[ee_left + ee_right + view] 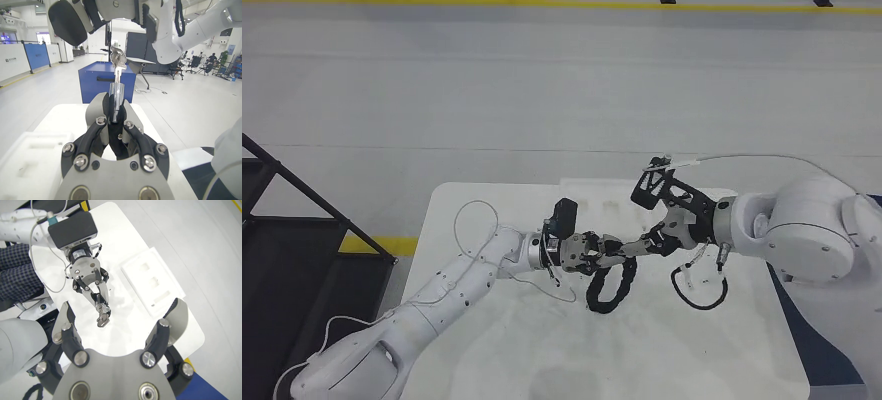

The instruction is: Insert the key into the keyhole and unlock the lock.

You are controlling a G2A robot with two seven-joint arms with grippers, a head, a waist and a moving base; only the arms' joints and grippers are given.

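Above the white surface, the right jaws spread wide and empty, near the key. The left jaws clamp tight on the chrome lock, held aloft. The key sits in the keyhole: insertion looks done, and the unlocking turn seems left.

light: bright, even | shadows: faint on table | glare: on chrome lock | edges: wrist views bowed

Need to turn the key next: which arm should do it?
Right. The right gripper is open and faces the key, which already sits in the lock; the left gripper is shut on the lock, holding it.
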